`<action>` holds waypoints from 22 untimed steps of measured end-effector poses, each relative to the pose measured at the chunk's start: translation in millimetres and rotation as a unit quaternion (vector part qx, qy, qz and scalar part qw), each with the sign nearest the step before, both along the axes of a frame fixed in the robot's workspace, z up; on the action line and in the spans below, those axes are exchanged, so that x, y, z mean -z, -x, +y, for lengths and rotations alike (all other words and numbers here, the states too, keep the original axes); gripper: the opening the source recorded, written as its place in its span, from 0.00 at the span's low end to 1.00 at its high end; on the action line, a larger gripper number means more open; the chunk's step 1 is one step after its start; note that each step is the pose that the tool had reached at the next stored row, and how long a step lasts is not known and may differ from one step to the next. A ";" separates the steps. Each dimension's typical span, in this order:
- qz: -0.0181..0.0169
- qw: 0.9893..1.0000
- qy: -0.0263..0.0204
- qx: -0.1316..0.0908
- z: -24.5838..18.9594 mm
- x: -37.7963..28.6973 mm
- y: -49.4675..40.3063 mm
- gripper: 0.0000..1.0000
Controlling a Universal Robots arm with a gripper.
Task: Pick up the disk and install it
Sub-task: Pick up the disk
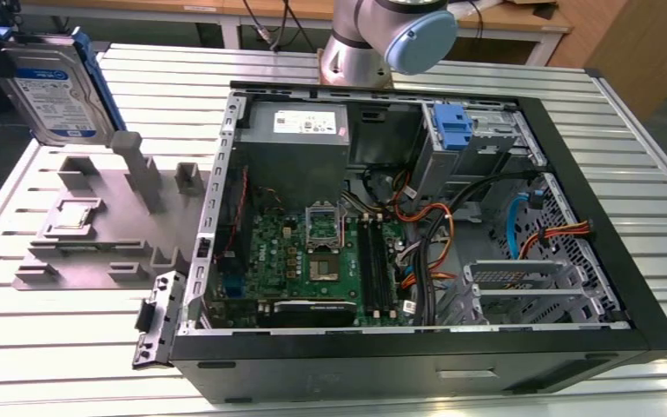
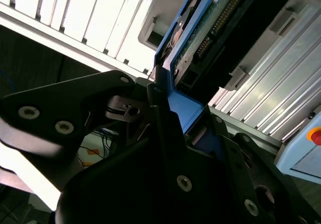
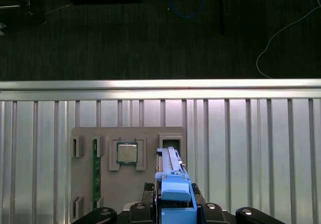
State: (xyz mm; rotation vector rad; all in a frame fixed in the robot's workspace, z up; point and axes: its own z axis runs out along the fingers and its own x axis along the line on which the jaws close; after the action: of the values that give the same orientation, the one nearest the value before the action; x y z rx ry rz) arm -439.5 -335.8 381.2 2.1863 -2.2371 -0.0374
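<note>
The gripper [image 3: 173, 210] is clamped tight on the blue-railed disk [image 1: 56, 87], holding it upright in the air above the grey parts holder [image 1: 90, 256], beside the open computer case [image 1: 617, 295].

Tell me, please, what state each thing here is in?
silver-grey metal hard drive with blue rails: held edge-up above the table.
black hand: shut on the hard drive.
black computer case: lying flat, side open.
blue plastic bracket: seated in the case.
square silver processor chip: seated in the grey tray.
</note>
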 end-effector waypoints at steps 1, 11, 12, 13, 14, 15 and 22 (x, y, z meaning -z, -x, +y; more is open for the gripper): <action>0.000 1.000 0.000 0.000 0.0 0.0 0.0 0.37; 0.000 1.000 0.000 0.000 0.0 -2.6 0.0 0.37; 0.000 1.000 0.000 0.000 0.0 -3.0 0.0 0.37; 0.000 1.000 0.000 0.000 0.0 -3.4 0.0 0.37; 0.000 1.000 0.000 0.000 0.0 -3.8 0.0 0.37; 0.000 1.000 0.000 0.000 0.0 -4.3 0.0 0.37; 0.000 1.000 0.000 0.000 0.0 -9.2 0.0 0.37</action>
State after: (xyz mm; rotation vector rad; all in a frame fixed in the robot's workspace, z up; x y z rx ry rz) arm -439.5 -335.8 390.3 2.1860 -2.2369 -0.0375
